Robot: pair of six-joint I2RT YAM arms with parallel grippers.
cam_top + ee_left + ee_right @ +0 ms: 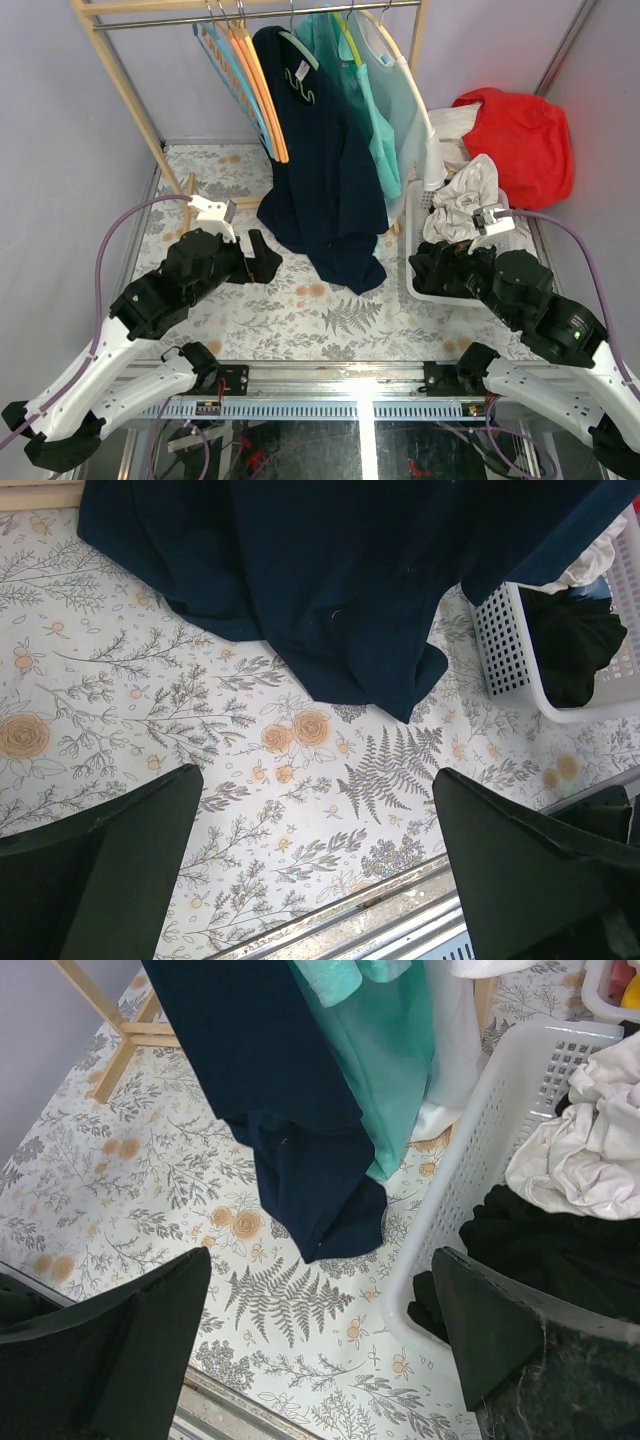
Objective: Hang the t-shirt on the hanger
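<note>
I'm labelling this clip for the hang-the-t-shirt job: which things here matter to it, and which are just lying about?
Job:
white t-shirt, crumpled in the laundry basket
pale yellow hanger on the rail

Lying about:
navy shirt
teal shirt
orange hangers
red cloth
black clothes in the basket

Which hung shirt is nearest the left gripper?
The navy shirt: leftmost garment on the rack, hem beside the left gripper; the teal shirt and pale shirt hang further right.

White t-shirt (465, 195); navy shirt (320, 170); red cloth (520, 140); white basket (470, 1160); grey-and-orange floral tablecloth (300, 310)
</note>
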